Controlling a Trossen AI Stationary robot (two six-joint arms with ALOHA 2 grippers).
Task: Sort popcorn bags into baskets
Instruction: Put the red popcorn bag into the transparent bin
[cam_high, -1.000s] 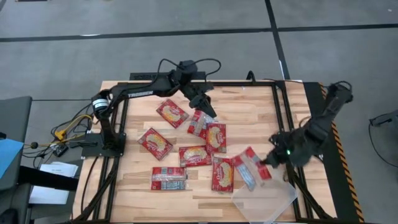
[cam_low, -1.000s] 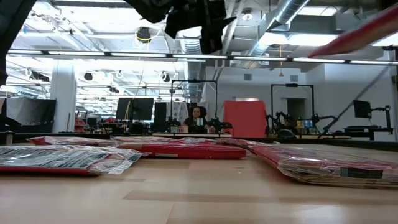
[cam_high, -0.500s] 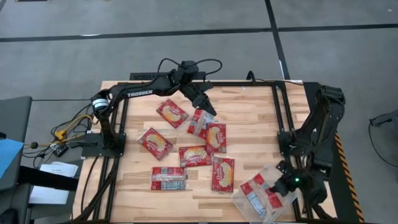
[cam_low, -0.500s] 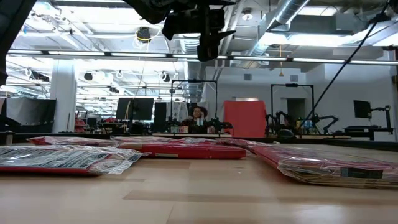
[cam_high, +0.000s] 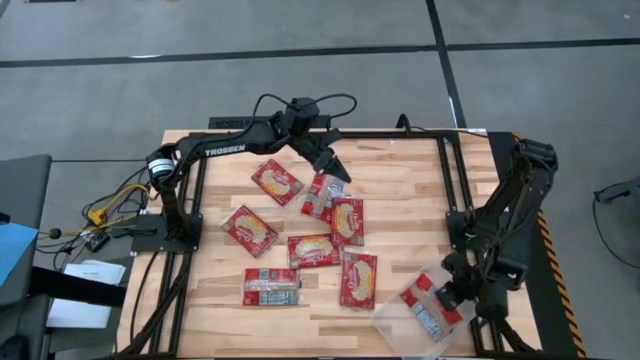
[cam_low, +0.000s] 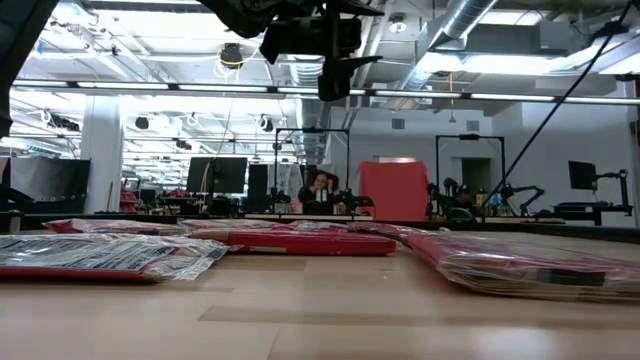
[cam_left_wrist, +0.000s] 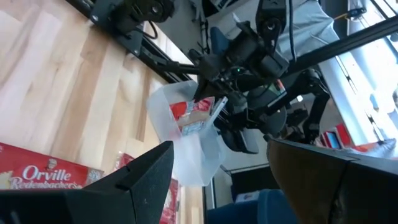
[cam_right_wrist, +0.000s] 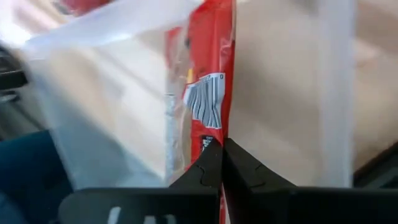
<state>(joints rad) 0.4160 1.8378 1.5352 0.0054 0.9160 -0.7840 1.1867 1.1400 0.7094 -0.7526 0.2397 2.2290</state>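
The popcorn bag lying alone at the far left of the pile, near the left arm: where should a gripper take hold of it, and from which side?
Probably grip that popcorn bag by one long edge, coming straight down from above. It lies flat and apart from the others, with bare table around it, so gripper fingers can straddle its narrow width. The left gripper hovers nearest.

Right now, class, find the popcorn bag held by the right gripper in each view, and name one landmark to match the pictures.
High view: the held popcorn bag lies lower right, over the clear tray.
Low view: not in it.
Left wrist view: bag in the tray, centre, under the right gripper.
Right wrist view: bag edge-on, centre, clamped by the right gripper.
Shared landmark: the clear tray.
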